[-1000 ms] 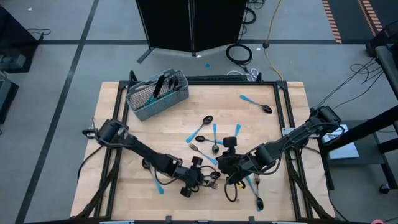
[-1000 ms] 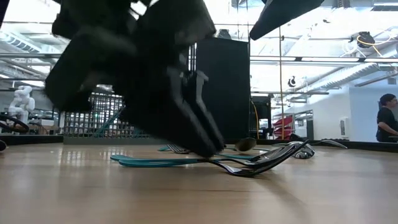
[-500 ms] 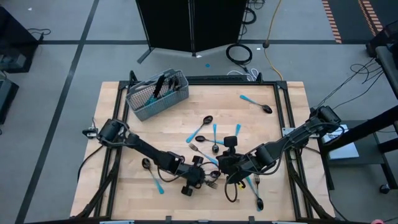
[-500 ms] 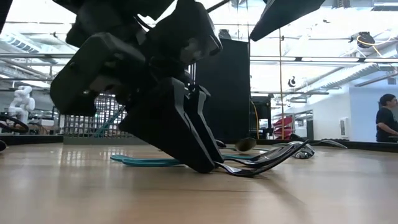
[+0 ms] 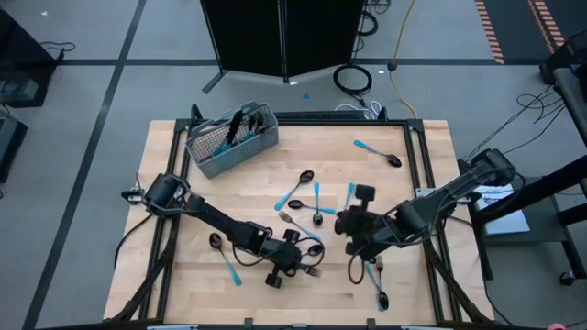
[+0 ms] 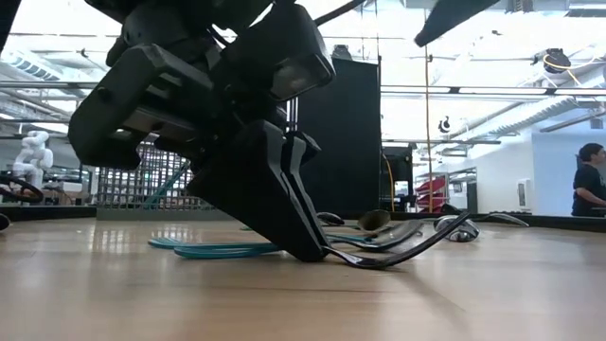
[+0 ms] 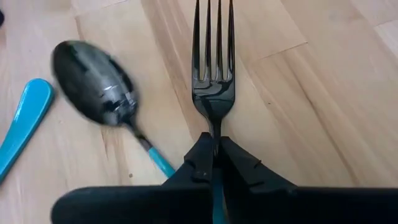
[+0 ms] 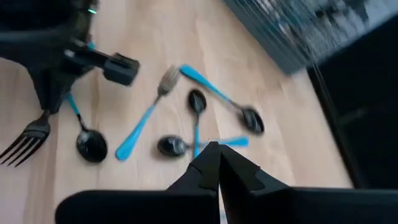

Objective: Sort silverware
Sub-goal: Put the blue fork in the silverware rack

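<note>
The silverware lies scattered on the wooden table (image 5: 183,183): dark heads, light-blue handles. One fork (image 7: 214,68) lies near the front edge, and my left gripper (image 5: 301,263) is shut on it. A spoon (image 7: 96,84) lies beside the fork. My right gripper (image 5: 351,227) hangs shut above the table's middle right, with nothing showing between its fingers (image 8: 205,165). The grey wire-mesh basket (image 5: 232,137), with some silverware in it, stands at the far left. My left gripper pinches the fork's thin neck (image 7: 215,132), just behind the head, between its two fingers. The fingers (image 6: 303,242) slant down onto it and lie along the fork. The fork rests on the table, tines pointing away from the gripper, and its blue handle (image 6: 213,249) runs back under the fingers.
Loose spoons and a fork (image 5: 307,206) lie in a cluster at the table's middle, one spoon (image 5: 389,159) at the far right, one (image 5: 220,246) at the near left, more (image 5: 376,289) at the near right. A person (image 6: 589,180) stands far off in the room.
My left gripper has sunk slightly onto the fork and shut on its neck; its fingers stood apart before. My right gripper has risen and gone toward the table's right and far edges, turning about as it went. The fork stays on the table.
</note>
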{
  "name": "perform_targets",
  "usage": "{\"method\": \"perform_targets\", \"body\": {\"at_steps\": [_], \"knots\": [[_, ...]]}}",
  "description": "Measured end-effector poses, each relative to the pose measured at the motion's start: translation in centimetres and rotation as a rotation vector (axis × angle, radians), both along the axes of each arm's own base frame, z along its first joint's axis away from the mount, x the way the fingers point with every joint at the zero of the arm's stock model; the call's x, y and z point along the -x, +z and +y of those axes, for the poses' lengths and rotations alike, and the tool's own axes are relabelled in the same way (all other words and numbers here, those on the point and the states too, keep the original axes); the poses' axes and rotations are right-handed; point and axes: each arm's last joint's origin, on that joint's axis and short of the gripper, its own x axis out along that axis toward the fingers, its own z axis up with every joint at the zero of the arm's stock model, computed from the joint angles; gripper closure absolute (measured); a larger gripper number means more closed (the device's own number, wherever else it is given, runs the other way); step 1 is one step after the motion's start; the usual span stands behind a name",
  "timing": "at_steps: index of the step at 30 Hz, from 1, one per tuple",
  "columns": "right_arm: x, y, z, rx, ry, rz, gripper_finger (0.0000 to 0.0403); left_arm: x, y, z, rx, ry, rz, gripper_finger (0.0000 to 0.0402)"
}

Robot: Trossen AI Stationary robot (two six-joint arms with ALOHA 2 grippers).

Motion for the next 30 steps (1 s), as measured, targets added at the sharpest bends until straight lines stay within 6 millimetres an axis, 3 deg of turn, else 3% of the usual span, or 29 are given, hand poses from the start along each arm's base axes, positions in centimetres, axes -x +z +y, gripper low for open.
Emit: {"method": "perform_targets", "body": {"at_steps": [5, 8, 13, 17, 22, 26, 30], "knots": [[2.0, 0.7, -0.5, -0.091, -0.128, -0.009, 0.0403, -0.1, 1.1, 0.0, -0.015, -0.027, -0.056, 0.0398], [2.7, 0.6, -0.4, -0.090, -0.161, -0.004, 0.0403, 0.4, 2.8, 0.4, -0.085, -0.017, -0.092, 0.0399], [3.7, 0.6, 0.1, -0.026, -0.183, -0.021, 0.0403, 1.0, 8.3, 1.9, -0.111, 0.056, -0.268, 0.0400], [4.1, 0.7, 0.5, -0.003, -0.175, -0.042, 0.0403, 3.0, 12.4, 4.0, -0.137, 0.120, -0.360, 0.0400], [4.0, 0.7, 0.6, -0.004, -0.170, -0.046, 0.0403, 6.3, 17.8, 8.0, -0.199, 0.323, -0.571, 0.0401], [4.0, 0.7, 0.6, 0.008, -0.156, -0.041, 0.0403, 9.6, 20.7, 12.4, -0.266, 0.636, -0.789, 0.0401], [3.9, 0.8, 0.6, 0.041, -0.149, -0.057, 0.0403, 12.7, 20.6, 17.2, -0.348, 0.933, -0.924, 0.0401]]}}
